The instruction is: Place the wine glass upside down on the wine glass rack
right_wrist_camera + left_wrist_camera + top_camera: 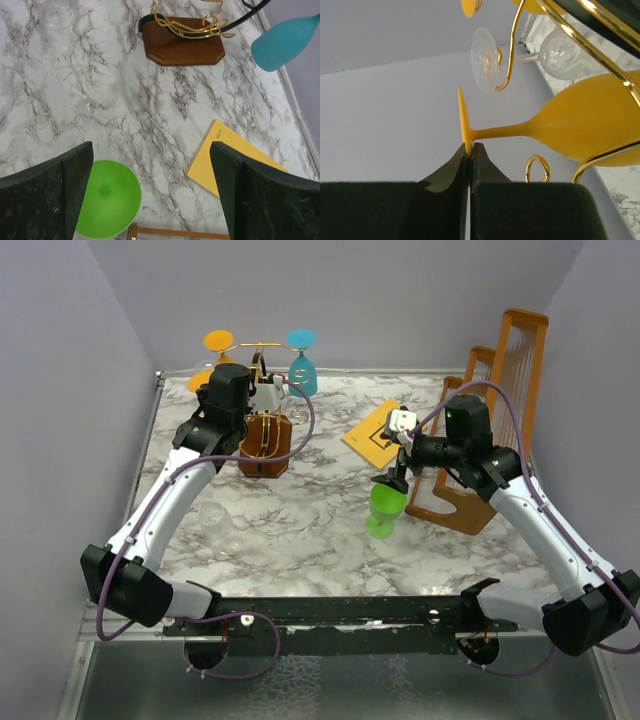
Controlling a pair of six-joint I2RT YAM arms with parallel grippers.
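An orange wine glass (580, 125) hangs upside down in the gold wire arms of the wine glass rack (262, 346), its foot (219, 340) on top. My left gripper (469, 146) is shut on the rim of that foot. In the top view my left gripper (225, 365) is at the rack's back left. A clear glass (485, 60) and a blue glass (302, 368) also hang on the rack. A green wine glass (385, 505) stands upright on the table. My right gripper (150, 150) is open just above it, the green bowl (107, 205) by its left finger.
The rack's brown wooden base (265, 448) sits at the back left. Another clear glass (215, 522) stands on the marble near the left arm. A yellow pad (372, 435) lies mid-right. Tall wooden frames (505, 410) stand behind the right arm, close to the wall.
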